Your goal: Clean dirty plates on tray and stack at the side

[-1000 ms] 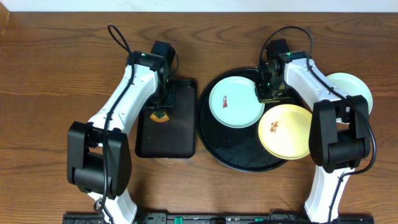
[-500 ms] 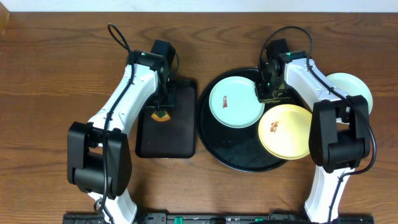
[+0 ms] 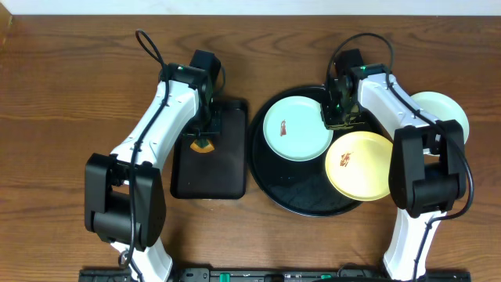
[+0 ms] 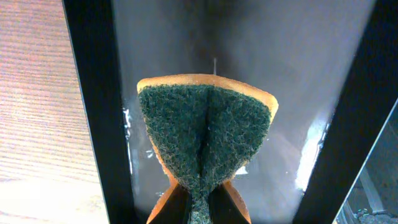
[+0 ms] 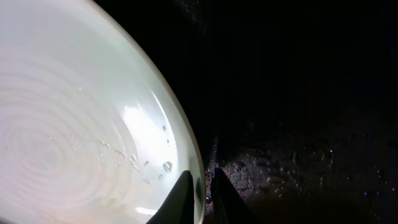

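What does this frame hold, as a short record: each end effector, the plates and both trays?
left end effector: shut on sponge, over rectangular black tray
right end effector: shut on rim of smeared mint-green plate
smeared mint-green plate: lying in round black tray, brown smear showing
yellow plate: brown smear, overlapping the round tray's right rim
second mint-green plate: on the tabletop right of the round tray, partly hidden by the right arm
plates stacked: none
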Tool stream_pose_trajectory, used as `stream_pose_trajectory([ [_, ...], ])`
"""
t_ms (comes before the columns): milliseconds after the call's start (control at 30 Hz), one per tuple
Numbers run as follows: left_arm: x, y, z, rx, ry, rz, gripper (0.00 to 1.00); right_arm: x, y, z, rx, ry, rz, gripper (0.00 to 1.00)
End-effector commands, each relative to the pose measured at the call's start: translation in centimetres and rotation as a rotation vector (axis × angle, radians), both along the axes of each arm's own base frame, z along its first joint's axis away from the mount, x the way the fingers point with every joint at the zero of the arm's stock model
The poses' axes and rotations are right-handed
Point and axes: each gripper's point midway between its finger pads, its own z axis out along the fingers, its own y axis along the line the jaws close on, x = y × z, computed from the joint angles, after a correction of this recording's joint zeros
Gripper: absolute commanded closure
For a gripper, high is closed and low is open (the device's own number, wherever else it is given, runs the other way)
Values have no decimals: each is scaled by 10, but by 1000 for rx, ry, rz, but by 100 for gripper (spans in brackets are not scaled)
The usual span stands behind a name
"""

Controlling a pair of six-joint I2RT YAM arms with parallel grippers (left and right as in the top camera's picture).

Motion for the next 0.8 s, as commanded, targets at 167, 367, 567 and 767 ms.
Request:
stream_pose_trajectory([
  [167, 20, -4, 26, -18, -82, -11, 93, 5, 3, 13, 1, -37, 11, 87],
  [367, 44, -12, 73, -57, -222, -4, 93, 5, 2, 13, 0, -36, 12, 85],
  [567, 38, -17, 79, -19, -221, -3, 92, 5, 3, 13, 1, -36, 12, 85],
  [767, 25, -22, 69, 41, -185, -41, 93, 4, 2, 13, -1, -34, 23, 85],
])
